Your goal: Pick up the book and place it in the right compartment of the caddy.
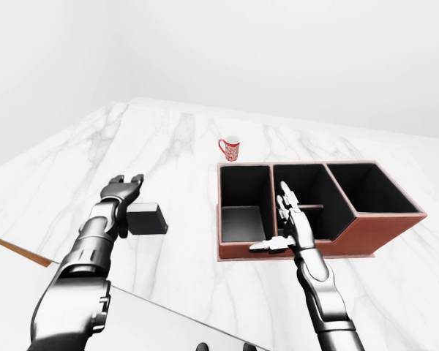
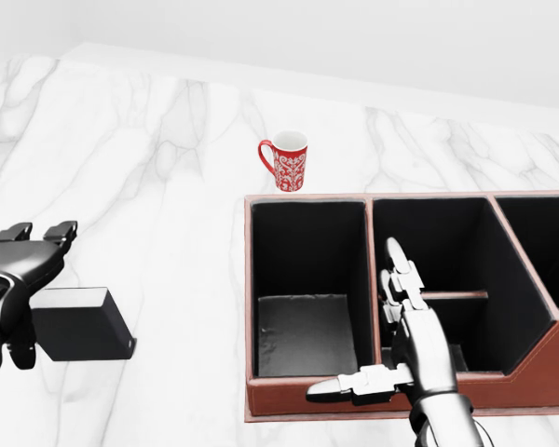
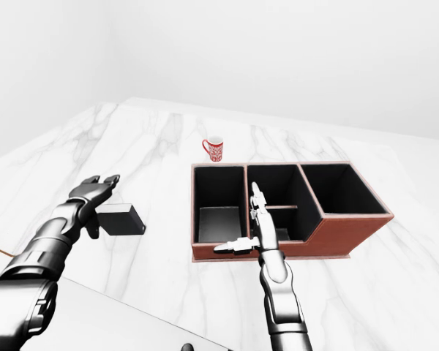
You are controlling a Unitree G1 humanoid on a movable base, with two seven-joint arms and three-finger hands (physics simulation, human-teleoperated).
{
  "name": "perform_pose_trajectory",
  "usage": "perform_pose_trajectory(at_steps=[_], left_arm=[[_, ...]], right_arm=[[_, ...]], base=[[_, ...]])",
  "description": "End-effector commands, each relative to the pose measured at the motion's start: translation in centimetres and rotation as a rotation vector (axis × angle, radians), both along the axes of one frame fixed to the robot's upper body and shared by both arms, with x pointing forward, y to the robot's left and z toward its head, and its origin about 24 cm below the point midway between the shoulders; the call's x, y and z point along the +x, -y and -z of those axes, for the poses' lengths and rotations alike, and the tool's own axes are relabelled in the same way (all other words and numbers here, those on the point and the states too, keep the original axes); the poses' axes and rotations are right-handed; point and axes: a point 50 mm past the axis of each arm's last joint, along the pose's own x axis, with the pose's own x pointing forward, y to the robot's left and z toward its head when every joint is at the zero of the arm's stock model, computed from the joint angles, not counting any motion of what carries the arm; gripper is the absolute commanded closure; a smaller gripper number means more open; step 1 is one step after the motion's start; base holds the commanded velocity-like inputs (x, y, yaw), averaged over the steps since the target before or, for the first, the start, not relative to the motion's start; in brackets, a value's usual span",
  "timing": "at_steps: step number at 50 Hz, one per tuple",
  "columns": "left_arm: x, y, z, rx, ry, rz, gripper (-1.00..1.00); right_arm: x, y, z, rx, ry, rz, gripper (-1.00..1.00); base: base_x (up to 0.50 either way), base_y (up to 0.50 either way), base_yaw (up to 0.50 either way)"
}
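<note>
**Book stands left of the caddy, left hand open beside it**

Book (image 2: 82, 323) is a small dark block standing upright on the marble table (image 1: 183, 139), well left of the caddy (image 1: 366, 232). It looks stiff and light, probably smooth-sided, so a pinch across its two long edges seems the safest hold. The left hand (image 1: 121, 196) hovers at its left end with fingers spread, closed on nothing; whether it touches the cover I cannot tell. The right hand (image 2: 402, 321) hangs over the caddy's near wall, fingers straight, thumb out to the left, holding nothing.

The caddy is a reddish-brown box with black lining: a left compartment, a middle one split by a low divider, and a larger right compartment. All look empty. A red patterned mug (image 2: 286, 160) stands just beyond its far-left corner
</note>
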Motion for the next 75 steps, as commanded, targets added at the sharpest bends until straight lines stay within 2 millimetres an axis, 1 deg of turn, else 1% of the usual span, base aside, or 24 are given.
perform_pose_trajectory(at_steps=[1,33,36,37,38,40,43,49,53,54,55,58,59,60,61,63,65,66,67,68,75], left_arm=[[-0.3,-0.7,0.8,0.035,-0.011,-0.018,-1.00],[-0.3,0.5,1.7,0.017,0.016,0.005,-1.00],[-0.4,0.7,2.1,0.013,0.013,0.008,-1.00],[-0.4,0.7,2.1,0.013,0.013,0.008,-1.00],[-0.5,0.7,2.3,0.008,0.010,0.007,-1.00],[-0.6,0.7,2.4,0.009,0.010,0.008,-1.00],[-0.6,0.7,2.4,0.009,0.013,0.008,-1.00],[-1.0,0.8,3.2,0.007,0.003,0.007,-1.00],[-1.1,0.8,3.4,0.009,0.000,0.008,-1.00],[-1.2,0.8,3.4,0.007,-0.002,0.007,-1.00],[-1.2,0.8,3.5,0.008,-0.002,0.008,-1.00],[-1.3,0.8,3.7,0.006,-0.005,0.007,-1.00],[-1.4,0.8,3.8,0.007,-0.007,0.007,-1.00],[-1.5,0.8,3.9,0.004,-0.010,0.006,-1.00],[-1.5,0.8,3.9,0.004,-0.011,0.006,-1.00],[-1.5,0.8,4.1,0.006,-0.012,0.007,-1.00],[-1.5,0.7,4.0,0.004,-0.012,0.003,-1.00],[-1.5,0.7,3.9,0.003,-0.012,0.001,-0.49],[-1.5,0.7,3.9,-0.001,-0.012,-0.001,0.13],[-1.5,0.6,3.9,-0.003,-0.009,-0.002,1.00],[-1.5,0.6,3.8,0.001,-0.003,-0.002,1.00]], right_arm=[[0.0,0.0,0.0,0.001,0.000,0.000,-1.00],[-0.1,-0.1,-0.1,-0.001,-0.001,-0.002,-1.00],[-0.1,0.0,-0.1,0.000,-0.001,-0.002,-1.00],[-0.2,-0.1,1.0,-0.001,-0.001,-0.003,-1.00],[-0.1,0.0,0.4,-0.001,-0.001,-0.003,-1.00],[-0.1,0.0,0.0,-0.001,-0.001,-0.003,-1.00],[-0.1,0.0,-0.1,-0.001,-0.001,-0.003,-1.00],[-0.1,0.0,-0.1,-0.001,-0.001,-0.004,-1.00],[-0.1,0.0,0.0,-0.001,-0.002,-0.004,-1.00],[-0.1,0.0,0.0,-0.001,-0.002,-0.005,-1.00],[-0.1,0.0,1.1,-0.001,-0.008,-0.004,-1.00],[-0.1,0.0,0.0,-0.001,-0.002,-0.005,-1.00],[-0.1,0.0,0.0,-0.001,-0.002,-0.005,-1.00],[-0.1,0.0,0.9,-0.001,-0.002,-0.005,-1.00],[-0.1,0.0,1.0,-0.001,-0.003,-0.005,-1.00],[-0.1,0.0,0.8,-0.001,-0.002,-0.005,-1.00],[-0.1,0.0,0.0,-0.001,-0.001,-0.005,-1.00],[-0.1,0.0,0.0,-0.001,-0.001,-0.005,-1.00],[-0.1,0.0,0.0,-0.001,-0.002,-0.005,-1.00],[-0.1,0.0,0.0,-0.001,-0.002,-0.005,-1.00],[-0.1,-0.1,0.1,-0.002,-0.002,-0.005,-1.00]], base=[[0.00,0.00,0.00],[0.00,0.00,0.00],[0.00,0.00,0.00],[0.00,0.00,0.00],[0.00,0.00,0.00],[0.00,0.00,0.00],[0.00,0.00,0.00],[0.00,0.00,0.00],[0.00,0.00,0.00],[0.00,0.00,0.00],[0.00,0.00,0.00],[0.00,0.00,0.00],[0.00,0.00,0.00],[0.00,0.00,0.00],[0.00,0.00,0.00],[0.00,0.00,0.00],[0.00,0.00,0.00],[0.00,0.00,0.00],[0.00,0.00,0.00],[0.00,0.00,0.00],[0.00,0.00,0.00]])
